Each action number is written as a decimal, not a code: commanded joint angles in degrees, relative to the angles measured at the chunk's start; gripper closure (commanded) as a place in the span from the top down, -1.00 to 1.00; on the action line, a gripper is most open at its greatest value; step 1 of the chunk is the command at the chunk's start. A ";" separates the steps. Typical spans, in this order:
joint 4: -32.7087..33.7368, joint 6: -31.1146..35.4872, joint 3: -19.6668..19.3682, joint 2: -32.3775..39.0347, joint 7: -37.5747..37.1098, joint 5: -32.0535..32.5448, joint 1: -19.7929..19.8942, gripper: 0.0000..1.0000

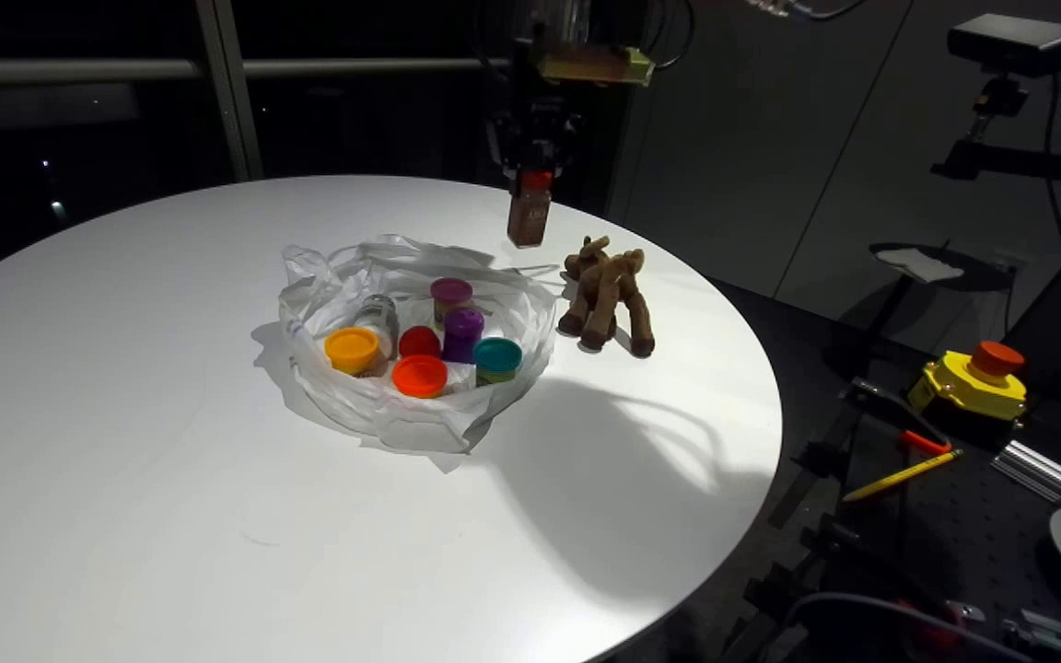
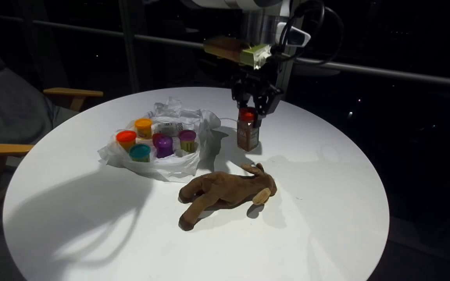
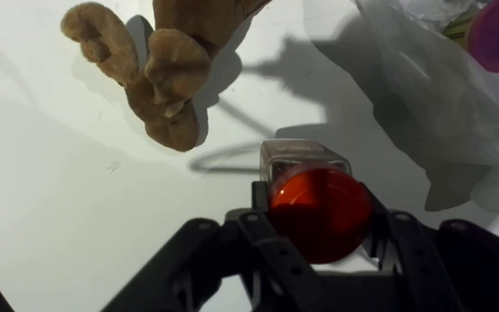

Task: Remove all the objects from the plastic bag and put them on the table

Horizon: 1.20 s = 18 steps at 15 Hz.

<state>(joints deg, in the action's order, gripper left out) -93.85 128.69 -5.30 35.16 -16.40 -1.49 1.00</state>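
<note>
pincer (image 3: pixel 314 193) clasps bottle (image 3: pixel 320 210); teal lid (image 1: pixel 497 354) shows only in both exterior views.

Place is reading as a robotics lab, with an office-lounge touch. A robot arm (image 2: pixel 264 28) is hanging over a round white desk (image 2: pixel 318 242). In an exterior view a camera (image 1: pixel 1019 46) is sitting on a bracket (image 1: pixel 1000 97); lower down, a yellow box (image 1: pixel 965 389) with a red button (image 1: pixel 996 358), a pencil (image 1: pixel 902 476) and a ribbed metal bar (image 1: pixel 1046 472) are lying on or beside a black perforated surface (image 1: pixel 950 529). A grey armchair (image 2: pixel 10 103) with wooden armrests (image 2: pixel 72 92) is standing near the desk. Dark windows (image 1: pixel 79 152) are running behind, dotted with small lights (image 2: pixel 350 115).
</note>
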 commanded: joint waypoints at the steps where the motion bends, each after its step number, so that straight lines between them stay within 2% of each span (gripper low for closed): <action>1: 12.85 -6.15 -0.14 10.65 -1.63 -0.80 0.52 -0.52; 5: 19.22 -10.36 -0.12 15.01 -1.41 -0.93 1.09 -0.52; 6: 19.47 -10.59 -0.21 14.72 -1.51 -0.91 1.18 0.48; 8: 18.91 -10.11 -0.20 13.58 -1.24 -0.82 1.31 0.62; 10: 16.46 -8.52 -0.59 10.75 -2.26 -0.29 0.48 0.94; 11: 15.07 -8.10 -1.06 9.12 -3.65 0.15 -0.29 1.00; 13: 12.76 -7.35 -1.34 6.05 -6.48 0.17 -1.46 1.00; 18: 6.57 -7.12 1.06 0.38 -13.76 -2.21 -5.28 1.00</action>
<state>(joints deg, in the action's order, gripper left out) -81.03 120.57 -5.01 40.19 -25.35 -1.64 -1.59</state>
